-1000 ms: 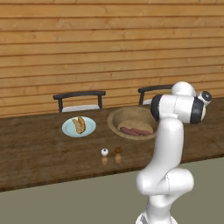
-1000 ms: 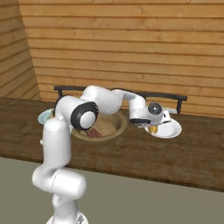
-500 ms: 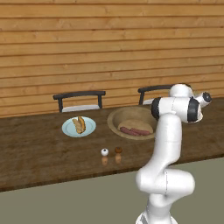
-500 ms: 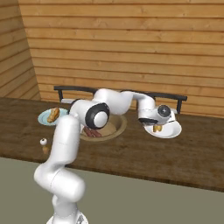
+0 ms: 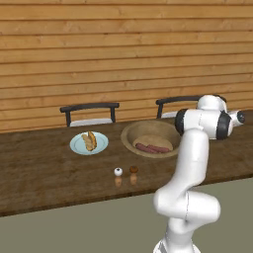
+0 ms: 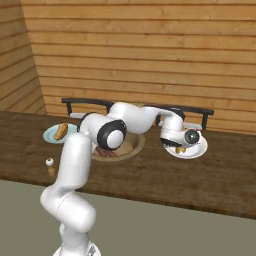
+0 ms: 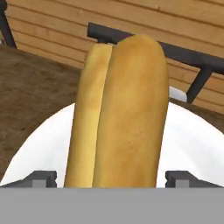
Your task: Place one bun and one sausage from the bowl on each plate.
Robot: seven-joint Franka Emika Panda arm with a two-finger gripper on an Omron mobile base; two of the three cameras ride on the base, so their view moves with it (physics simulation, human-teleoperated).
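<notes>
Gripper (image 7: 112,177) hovers low over a white plate (image 7: 39,140), jaws spread wide, grasping nothing; a bun (image 7: 120,113) lies between them, pointing to 12 o'clock. Lifting away crookedly could nudge it off the plate.

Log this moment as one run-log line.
gripper: open, over right plate | bun: lying on right plate, between fingertips | left plate: bun | bowl: sausages left
</notes>
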